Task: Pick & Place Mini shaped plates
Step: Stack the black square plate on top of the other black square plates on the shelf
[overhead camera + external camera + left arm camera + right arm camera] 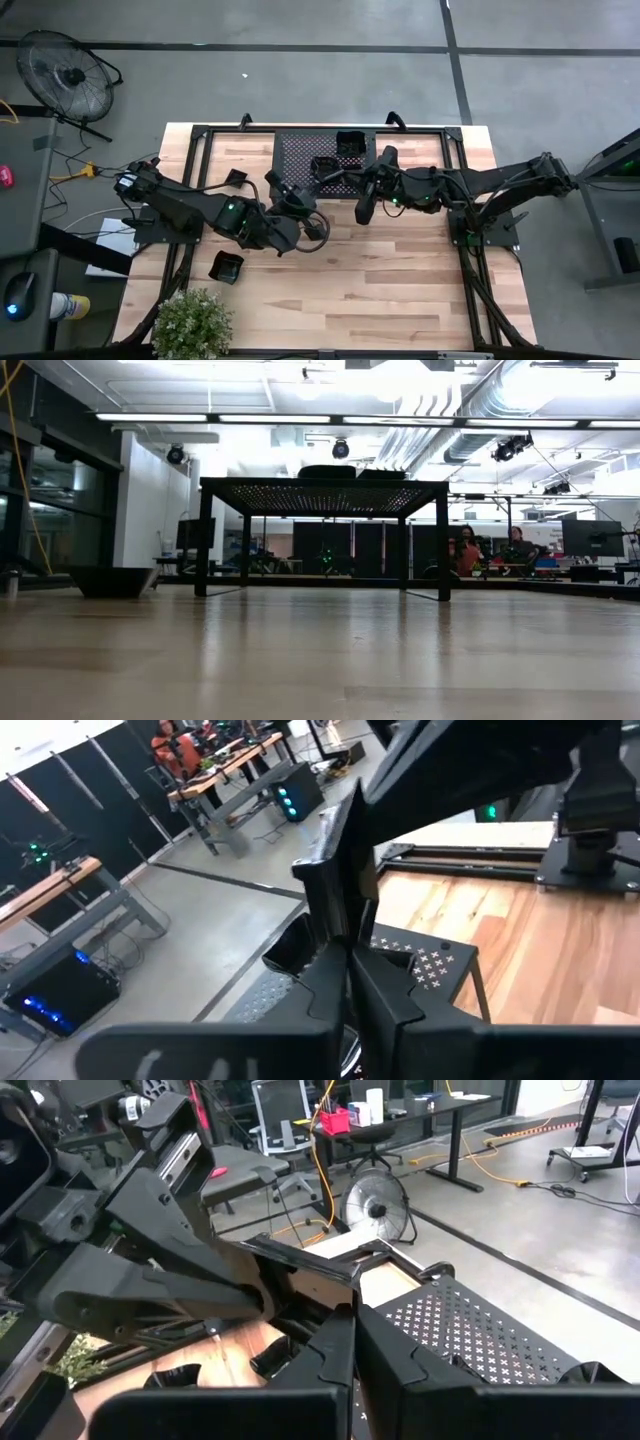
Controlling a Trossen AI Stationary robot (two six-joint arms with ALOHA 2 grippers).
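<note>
Both grippers meet above the table's middle, over the front part of the black perforated rack [298, 150]. My left gripper [305, 192] [345, 948] is shut on a small glossy black mini plate [335, 870] that stands on edge. My right gripper [338, 181] [350, 1320] is shut at the same spot, facing the left one. Two more mini plates [350, 143] [325, 165] sit on the rack. Others lie on the table at the left [236, 178] and near left [227, 268]. The low view shows no gripper. My left gripper pinches the plate's lower rim [340, 925] between its two fingers. The plate stands on edge beyond the fingertips, clear of the table. My right gripper's fingers come level from the table's right side. They meet the plate's far rim [352, 795], as far as the left wrist view shows. Its own wrist view shows the fingertips at the rim.
The rack stands on legs [442, 540] at the table's far middle. A potted plant [190, 322] sits at the near left corner. A black frame [470, 150] edges the table. Bare wood lies in the near middle. People sit in the room behind.
</note>
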